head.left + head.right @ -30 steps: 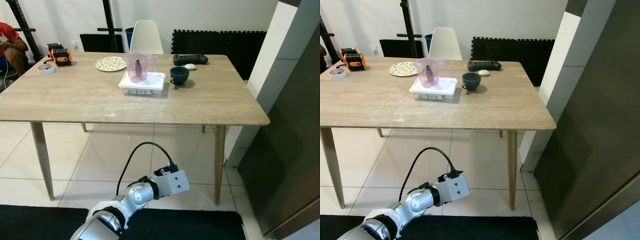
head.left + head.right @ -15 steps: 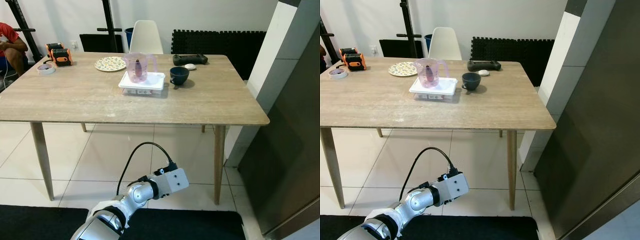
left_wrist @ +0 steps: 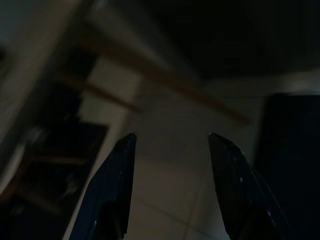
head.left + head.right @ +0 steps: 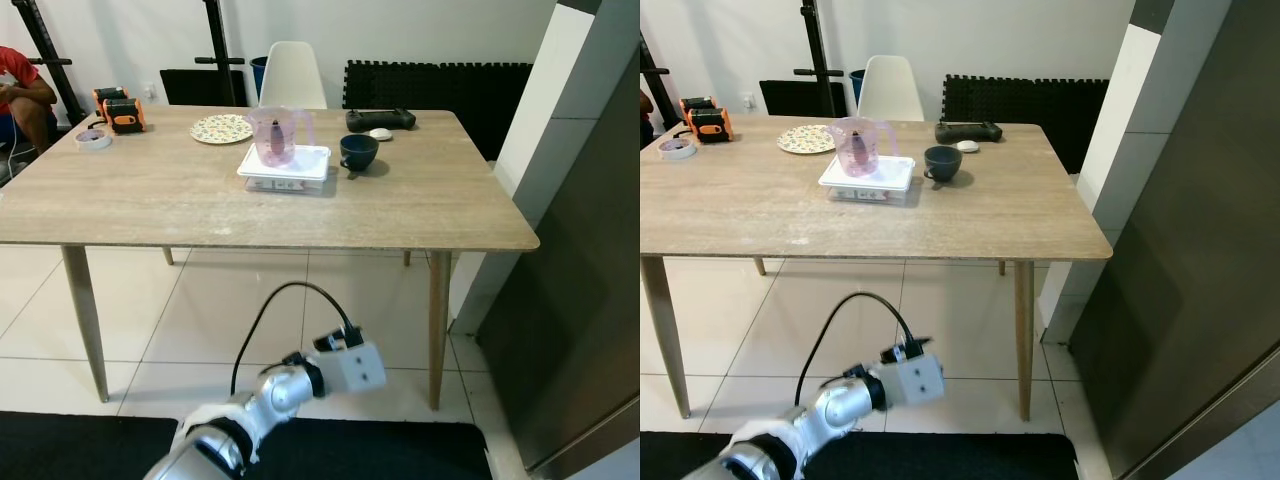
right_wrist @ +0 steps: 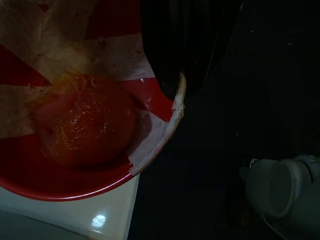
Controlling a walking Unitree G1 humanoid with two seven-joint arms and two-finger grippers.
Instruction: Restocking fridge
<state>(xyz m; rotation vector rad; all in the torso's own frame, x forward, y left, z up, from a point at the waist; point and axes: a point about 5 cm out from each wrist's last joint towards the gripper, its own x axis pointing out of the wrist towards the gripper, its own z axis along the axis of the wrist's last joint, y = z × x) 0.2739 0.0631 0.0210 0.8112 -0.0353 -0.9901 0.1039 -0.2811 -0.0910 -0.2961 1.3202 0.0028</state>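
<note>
My left arm reaches forward low over the tiled floor, its white wrist block (image 4: 352,366) in front of the table. In the left wrist view my left gripper (image 3: 170,145) is open, with nothing between its black fingers (image 3: 116,180). In the right wrist view a red and white bowl (image 5: 75,185) holds a round orange-red food item (image 5: 85,125) under plastic wrap. My right gripper (image 5: 172,92) is shut on the bowl's rim, one black finger (image 5: 185,45) lying over the edge. The dark fridge front (image 4: 575,300) stands at the right.
The wooden table (image 4: 200,205) carries a purple jug (image 4: 275,135) on a white box (image 4: 285,168), a dark cup (image 4: 358,151), a patterned plate (image 4: 221,127), a black controller (image 4: 380,118) and tape (image 4: 93,138). A white chair (image 4: 292,75) stands behind. A person (image 4: 22,90) sits far left.
My left wrist has shifted slightly right and down and looks blurred. The table and its objects have not moved.
</note>
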